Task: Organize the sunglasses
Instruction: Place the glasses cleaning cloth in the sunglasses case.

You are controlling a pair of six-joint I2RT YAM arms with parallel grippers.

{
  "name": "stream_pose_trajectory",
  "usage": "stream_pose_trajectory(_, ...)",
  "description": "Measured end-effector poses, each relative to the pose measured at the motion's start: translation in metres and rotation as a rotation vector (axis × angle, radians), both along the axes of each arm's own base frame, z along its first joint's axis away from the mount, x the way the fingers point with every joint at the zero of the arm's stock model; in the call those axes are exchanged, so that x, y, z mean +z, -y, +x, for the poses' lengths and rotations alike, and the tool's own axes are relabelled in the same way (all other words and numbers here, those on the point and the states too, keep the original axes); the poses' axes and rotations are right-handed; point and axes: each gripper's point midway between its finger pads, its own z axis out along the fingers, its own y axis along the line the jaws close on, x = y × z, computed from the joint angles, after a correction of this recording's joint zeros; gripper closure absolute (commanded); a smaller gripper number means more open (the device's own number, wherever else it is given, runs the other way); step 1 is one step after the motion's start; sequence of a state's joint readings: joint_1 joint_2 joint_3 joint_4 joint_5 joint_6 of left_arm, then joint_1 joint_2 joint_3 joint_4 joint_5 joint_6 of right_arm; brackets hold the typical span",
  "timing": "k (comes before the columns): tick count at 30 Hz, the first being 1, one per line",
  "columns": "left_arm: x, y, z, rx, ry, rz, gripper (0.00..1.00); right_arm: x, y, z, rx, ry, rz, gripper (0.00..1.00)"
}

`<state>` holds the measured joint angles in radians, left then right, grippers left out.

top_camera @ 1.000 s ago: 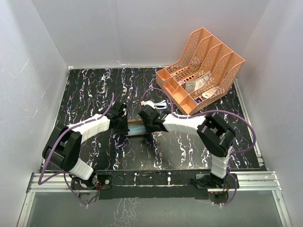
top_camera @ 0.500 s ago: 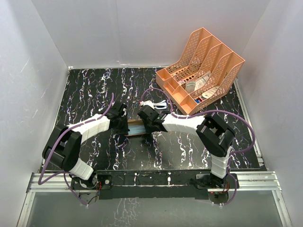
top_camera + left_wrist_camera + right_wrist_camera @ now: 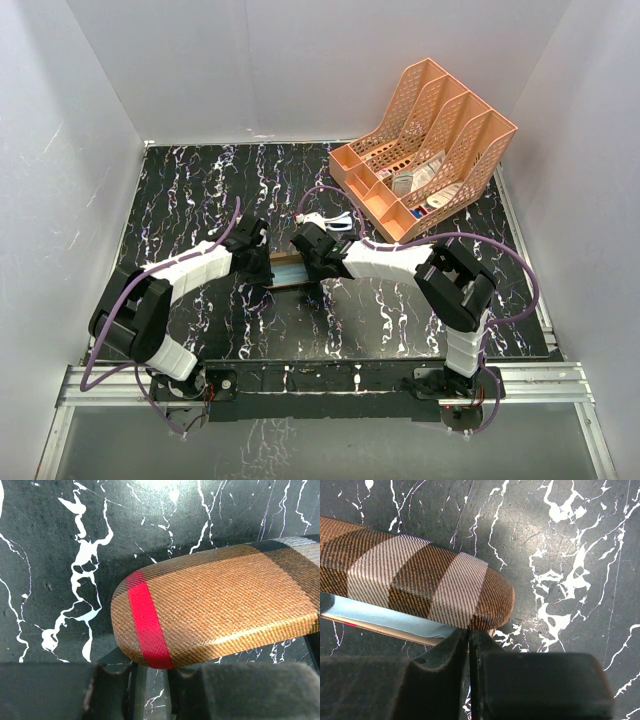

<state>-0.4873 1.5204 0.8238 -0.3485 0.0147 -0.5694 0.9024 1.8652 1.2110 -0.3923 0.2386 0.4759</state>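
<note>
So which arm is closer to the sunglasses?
Right. The right gripper is at the case end beside the sunglasses; the left gripper is at the other end, farther off.

Bright overhead light; soft glare on the glossy black white-veined marble tabletop [image 3: 520, 530]; wrist views blurred along bottom edges

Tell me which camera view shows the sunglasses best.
The top external view: only there the sunglasses appear, small, lying on the table beyond the right hand. Both wrist views show the plaid case, no sunglasses.
</note>
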Motion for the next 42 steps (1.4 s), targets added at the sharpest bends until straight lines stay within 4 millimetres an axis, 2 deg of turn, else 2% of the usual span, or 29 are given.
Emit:
stream_pose_trajectory(17, 0.0018, -0.0014, -0.0023, -0.003, 0.001, 0.011, 0.87, 0.0007, -0.0013, 0.0007, -0.002, 0.004, 0.006, 0.80)
stream_pose_trajectory(34, 0.0069, -0.0062, -0.0035, -0.002, 0.006, 0.032, 0.88, 0.0012, -0.0014, 0.0013, -0.009, 0.006, 0.008, 0.79)
stream_pose_trajectory(42, 0.0098, -0.0087, -0.0054, -0.003, 0.003, 0.042, 0.88, 0.0090, 0.0019, 0.0037, -0.023, 0.027, 0.005, 0.77)
